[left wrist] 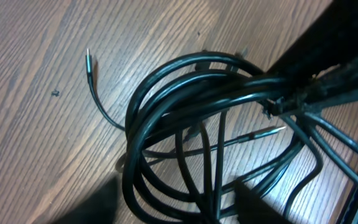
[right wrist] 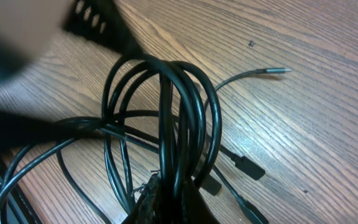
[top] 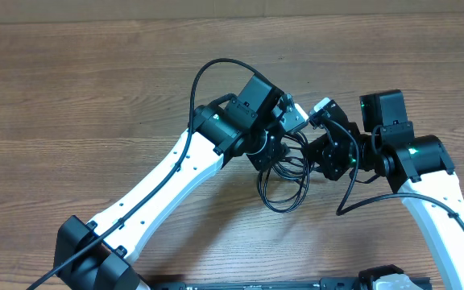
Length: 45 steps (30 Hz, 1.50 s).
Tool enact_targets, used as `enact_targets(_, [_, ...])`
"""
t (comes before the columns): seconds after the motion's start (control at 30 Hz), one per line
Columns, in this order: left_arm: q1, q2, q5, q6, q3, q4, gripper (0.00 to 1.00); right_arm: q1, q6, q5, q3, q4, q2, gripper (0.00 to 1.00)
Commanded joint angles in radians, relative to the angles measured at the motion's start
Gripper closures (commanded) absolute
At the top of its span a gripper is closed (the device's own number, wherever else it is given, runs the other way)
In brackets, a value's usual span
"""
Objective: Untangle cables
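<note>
1. The wooden table (top: 71, 80) is just plain wood, and both arms meet over its middle.
2. The right gripper (right wrist: 166, 202) is pinched tight on the cables (right wrist: 166, 93), with a bunch of strands running straight out of its fingertips.
3. The left gripper (left wrist: 176, 205) sits just across from the right one, its fingers straddling the coil's upper strands. It looks partway closed, but it's still closing and isn't clamping anything yet.
4. The cables are a loose coil of thin black cord between and below both grippers, with the lower loops hanging above the wood. They're probably light, floppy and a bit springy, with a smooth jacket that may slip. A single strand near a free end looks a better hold than the whole bunch.
5. The silver-tipped plug (right wrist: 277, 71) lies free, ahead and right of the right gripper, so it's likely the easiest end to pull through.
6. The black plug (right wrist: 248, 168) is just beside the coil.
</note>
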Motion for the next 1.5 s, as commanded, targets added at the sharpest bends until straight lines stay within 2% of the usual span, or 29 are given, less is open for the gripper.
enact_targets(0.0, [0.001, -0.006, 0.003, 0.04, 0.003, -0.018, 0.96, 0.005, -0.03, -0.029, 0.005, 0.006, -0.012, 0.95])
enact_targets(0.27, [0.001, -0.006, 0.006, 0.002, 0.003, -0.025, 0.94, 0.005, -0.03, -0.075, 0.005, 0.019, -0.012, 0.95])
enact_targets(0.37, [0.001, -0.006, 0.007, -0.021, 0.003, -0.024, 0.83, 0.005, -0.031, -0.081, 0.005, 0.031, -0.012, 0.95])
enact_targets(0.43, [0.001, -0.006, 0.006, -0.049, 0.003, -0.022, 0.72, 0.005, -0.031, -0.089, 0.005, 0.039, -0.012, 0.96])
enact_targets(0.5, [0.001, -0.006, 0.006, -0.067, 0.003, -0.023, 0.68, 0.005, -0.034, -0.099, 0.005, 0.047, -0.012, 0.96])
enact_targets(0.7, [0.001, -0.006, 0.013, -0.068, 0.003, -0.011, 0.71, 0.005, -0.057, -0.145, 0.005, 0.067, -0.012, 0.96])
enact_targets(0.73, [0.001, -0.006, 0.013, -0.068, 0.003, -0.009, 0.75, 0.005, -0.057, -0.145, 0.005, 0.068, -0.012, 0.96])
enact_targets(0.8, [0.001, -0.006, 0.013, -0.068, 0.003, -0.005, 0.92, 0.005, -0.056, -0.146, 0.005, 0.067, -0.012, 0.96])
enact_targets(0.83, [0.001, -0.006, 0.015, -0.069, 0.003, -0.003, 0.96, 0.005, -0.056, -0.149, 0.005, 0.066, -0.012, 0.96])
enact_targets(1.07, [0.001, -0.006, 0.05, -0.069, 0.003, 0.06, 0.96, 0.005, -0.057, -0.182, 0.005, 0.078, -0.012, 0.96])
enact_targets(1.27, [0.001, -0.006, 0.004, -0.07, 0.003, 0.114, 0.96, 0.005, -0.056, -0.172, 0.005, 0.078, -0.012, 0.96])
enact_targets(1.33, [0.001, -0.006, -0.05, -0.115, 0.003, 0.137, 0.96, 0.005, -0.055, -0.156, 0.005, 0.072, -0.012, 0.96])
enact_targets(1.47, [0.005, -0.006, -0.274, -0.311, 0.003, 0.18, 0.96, 0.005, -0.048, -0.136, 0.005, 0.053, -0.012, 0.96])
